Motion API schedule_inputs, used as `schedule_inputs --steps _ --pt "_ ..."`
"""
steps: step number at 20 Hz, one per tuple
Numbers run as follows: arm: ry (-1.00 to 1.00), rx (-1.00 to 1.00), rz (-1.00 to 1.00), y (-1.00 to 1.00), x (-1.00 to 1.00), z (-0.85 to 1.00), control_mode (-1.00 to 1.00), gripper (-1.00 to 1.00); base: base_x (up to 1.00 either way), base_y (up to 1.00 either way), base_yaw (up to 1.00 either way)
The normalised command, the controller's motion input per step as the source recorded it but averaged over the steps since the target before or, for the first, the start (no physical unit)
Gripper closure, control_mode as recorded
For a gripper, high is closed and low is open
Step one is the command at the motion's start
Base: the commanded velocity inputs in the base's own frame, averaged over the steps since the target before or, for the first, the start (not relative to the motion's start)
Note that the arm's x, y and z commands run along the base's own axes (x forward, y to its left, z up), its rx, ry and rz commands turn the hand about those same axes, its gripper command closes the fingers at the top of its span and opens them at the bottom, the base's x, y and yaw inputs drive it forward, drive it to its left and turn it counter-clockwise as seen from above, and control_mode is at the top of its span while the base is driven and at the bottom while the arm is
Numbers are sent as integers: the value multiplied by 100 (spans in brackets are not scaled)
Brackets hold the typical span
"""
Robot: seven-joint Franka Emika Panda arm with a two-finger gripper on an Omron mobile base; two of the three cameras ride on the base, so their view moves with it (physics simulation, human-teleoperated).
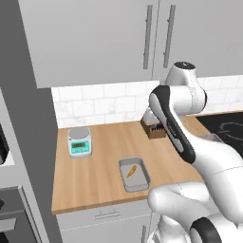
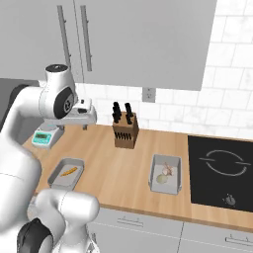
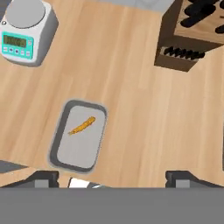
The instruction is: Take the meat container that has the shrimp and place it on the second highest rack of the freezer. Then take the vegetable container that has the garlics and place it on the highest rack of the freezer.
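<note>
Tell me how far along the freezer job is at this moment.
Nothing looks done yet. The meat container with the shrimp sits on the wooden counter, and the vegetable container with the garlics lies beside the knife block. In hand: the gripper hangs above the shrimp tray, fingers spread and empty. Both pickups and both rack placements are left.

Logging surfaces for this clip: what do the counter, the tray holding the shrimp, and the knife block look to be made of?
The counter looks like light wood, matt, with plank seams and grain lines. The tray with the shrimp is plain flat grey with rounded corners and no shine; it could be metal or plastic, the render leaves that open. The knife block looks like darker brown wood, holding black-handled knives.
</note>
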Motion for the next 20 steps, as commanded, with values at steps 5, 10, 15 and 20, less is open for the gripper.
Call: schedule_inputs --steps 5,10,15,20 --pt "18 -22 62 60 -7 -100 -100 -100 0 0 0" --pt "45 -34 48 76 1 -93 -100 -100 0 0 0" --pt "43 -44 23 93 15 -83 -100 -100 0 0 0" --pt "29 -20 4 39 37 -72 -100 -100 0 0 0"
